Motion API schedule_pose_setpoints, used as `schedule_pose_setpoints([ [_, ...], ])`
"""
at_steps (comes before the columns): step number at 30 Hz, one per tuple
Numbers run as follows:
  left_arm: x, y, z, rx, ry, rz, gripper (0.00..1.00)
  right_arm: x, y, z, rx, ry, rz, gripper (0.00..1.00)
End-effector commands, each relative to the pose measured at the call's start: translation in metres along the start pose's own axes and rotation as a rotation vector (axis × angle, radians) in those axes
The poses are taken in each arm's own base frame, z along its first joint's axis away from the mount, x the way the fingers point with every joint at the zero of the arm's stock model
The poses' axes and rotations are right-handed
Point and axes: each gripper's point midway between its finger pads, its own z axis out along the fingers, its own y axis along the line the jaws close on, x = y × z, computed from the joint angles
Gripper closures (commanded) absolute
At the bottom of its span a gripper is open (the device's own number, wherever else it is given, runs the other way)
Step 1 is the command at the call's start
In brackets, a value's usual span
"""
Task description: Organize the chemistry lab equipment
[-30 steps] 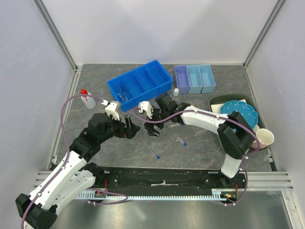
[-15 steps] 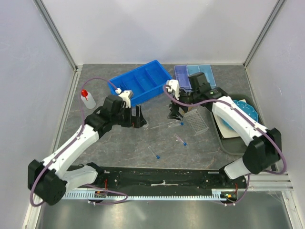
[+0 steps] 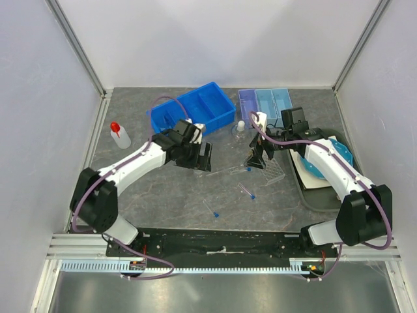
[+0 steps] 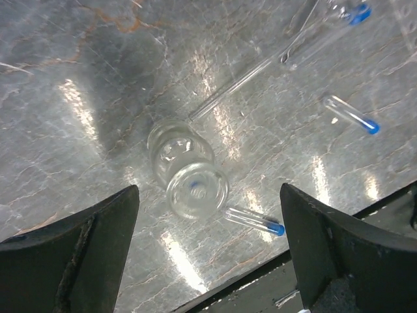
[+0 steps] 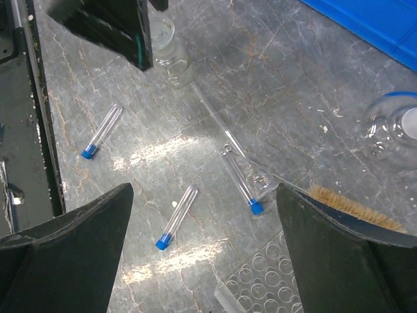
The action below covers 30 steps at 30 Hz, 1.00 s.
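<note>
Nearest me, a blue-capped tube (image 3: 210, 208) and a second tube (image 3: 246, 191) lie flat on the worktop (image 3: 143, 195), apart from each other. Beyond them, the left claw (image 3: 201, 159) hangs spread wide over a small glass jar (image 4: 189, 173) standing upright, holding nothing. The right claw (image 3: 257, 160), equally wide and empty, hangs above a third tube (image 5: 240, 182) that lies by a thin glass rod (image 5: 215, 117). The clear rack (image 3: 273, 171) is just right of that claw. Farther off stand a flask (image 3: 241, 129), the red-capped bottle (image 3: 119, 135) at far left and the blue bin (image 3: 192, 111).
</note>
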Motion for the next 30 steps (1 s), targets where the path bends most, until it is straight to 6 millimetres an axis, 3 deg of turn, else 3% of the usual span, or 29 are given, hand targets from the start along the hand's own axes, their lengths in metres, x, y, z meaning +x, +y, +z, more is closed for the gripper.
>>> schedule_pose_setpoints([
  [1, 0.000, -0.003, 0.015, -0.064, 0.054, 0.078, 0.06, -0.012, 0.005, -0.003, -0.037, -0.067, -0.060, 0.02],
  [4, 0.004, 0.003, 0.027, -0.137, 0.101, 0.106, 0.08, -0.010, 0.005, -0.002, -0.042, -0.061, -0.059, 0.02],
  [6, 0.004, 0.004, 0.032, -0.160, 0.123, 0.119, 0.20, -0.008, 0.006, -0.001, -0.047, -0.059, -0.059, 0.02],
  [9, 0.013, 0.007, 0.042, -0.185, 0.182, 0.128, 0.25, -0.007, 0.007, -0.001, -0.051, -0.056, -0.060, 0.02],
  [20, 0.020, 0.010, 0.049, -0.236, 0.203, 0.127, 0.34, -0.002, 0.006, 0.000, -0.061, -0.041, -0.053, 0.02],
  [21, 0.019, 0.010, 0.049, -0.235, 0.202, 0.129, 0.37, -0.002, 0.006, 0.001, -0.061, -0.040, -0.052, 0.02],
  [24, 0.015, 0.008, 0.045, -0.230, 0.187, 0.135, 0.62, -0.001, 0.005, 0.000, -0.060, -0.038, -0.047, 0.02],
  [26, 0.012, 0.008, 0.043, -0.232, 0.177, 0.152, 0.68, 0.000, 0.005, 0.000, -0.062, -0.038, -0.045, 0.02],
  [27, 0.010, 0.008, 0.041, -0.234, 0.170, 0.157, 0.77, -0.001, 0.006, 0.000, -0.066, -0.041, -0.048, 0.02],
  [30, -0.002, 0.006, 0.030, -0.227, 0.131, 0.179, 0.82, -0.001, 0.006, -0.001, -0.065, -0.044, -0.048, 0.02],
])
